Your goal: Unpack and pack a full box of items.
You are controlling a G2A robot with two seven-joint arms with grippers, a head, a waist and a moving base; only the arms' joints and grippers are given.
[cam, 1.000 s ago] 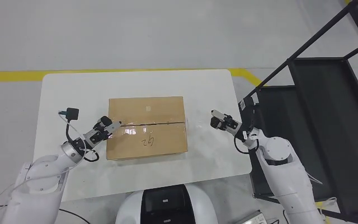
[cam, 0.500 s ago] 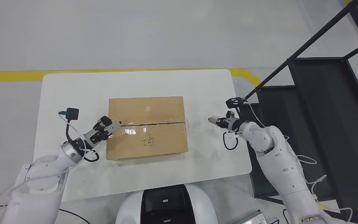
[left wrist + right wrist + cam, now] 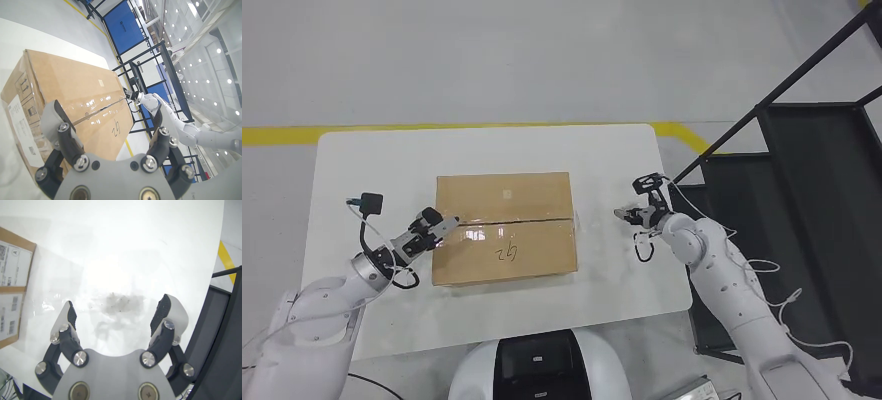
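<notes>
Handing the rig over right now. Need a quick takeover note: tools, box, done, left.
Left tool: open, holding nothing, at the left end of the box, by its centre seam.
Right tool: open, holding nothing, over bare table to the right of the box, apart from it.
Box: mid-table, flaps closed.
Done: nothing unpacked yet.
Left: open the flaps, take the items out, pack them back.
</notes>
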